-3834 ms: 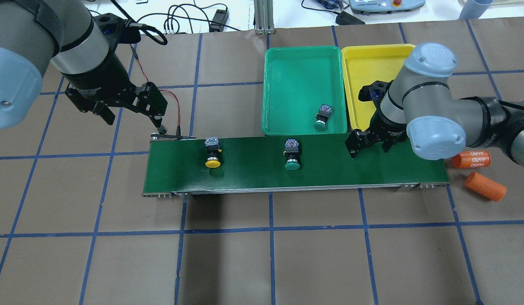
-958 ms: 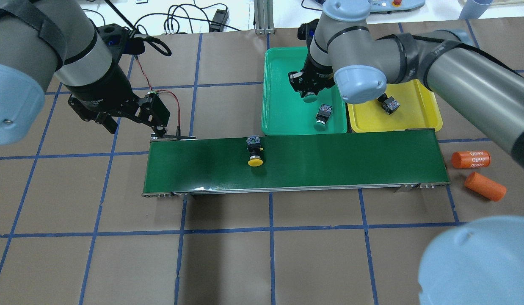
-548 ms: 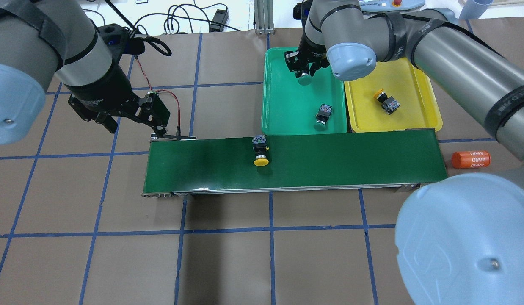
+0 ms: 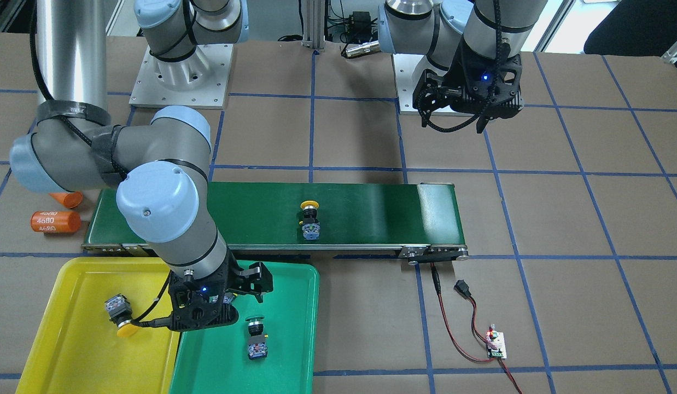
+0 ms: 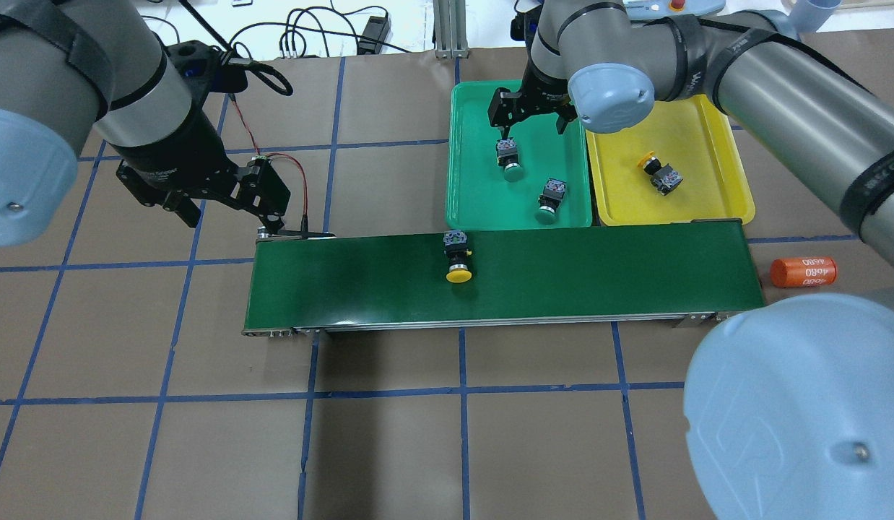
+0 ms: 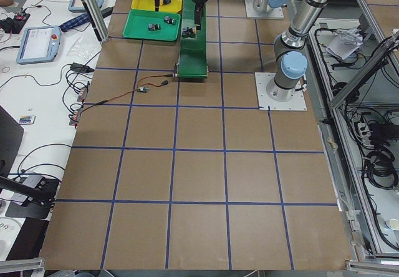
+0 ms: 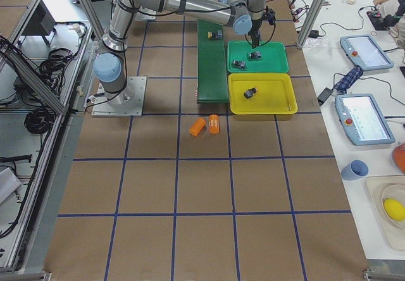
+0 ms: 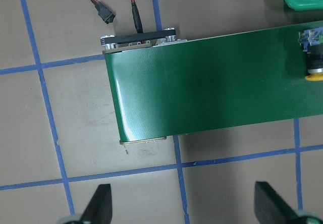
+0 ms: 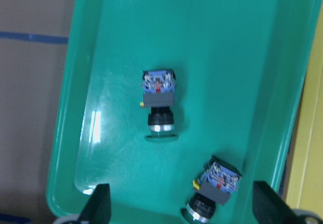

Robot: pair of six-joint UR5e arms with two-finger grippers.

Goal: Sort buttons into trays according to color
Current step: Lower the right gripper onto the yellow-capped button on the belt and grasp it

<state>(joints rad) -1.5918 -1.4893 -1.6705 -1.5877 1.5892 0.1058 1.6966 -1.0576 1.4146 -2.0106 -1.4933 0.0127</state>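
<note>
The green tray (image 5: 476, 108) holds two green-capped buttons, one (image 5: 510, 159) just below my right gripper and one (image 5: 549, 198) nearer the belt. My right gripper (image 5: 531, 121) is open and empty above the tray; both buttons (image 9: 159, 103) (image 9: 214, 188) show in the right wrist view, lying apart from the fingers. The yellow tray (image 5: 707, 202) holds one yellow-capped button (image 5: 658, 173). A second yellow-capped button (image 5: 458, 261) lies mid-belt. My left gripper (image 5: 230, 213) is open and empty above the belt's left end.
The long dark-green conveyor belt (image 5: 599, 282) runs along the near side of both trays. An orange cylinder marked 4680 (image 5: 803, 272) lies off its right end. A small circuit board (image 4: 496, 345) with red wires lies beyond the belt's left end.
My right gripper has opened and let go of the green button, which now lies in the green tray. The yellow button on the belt has moved right. The left arm has not moved.
</note>
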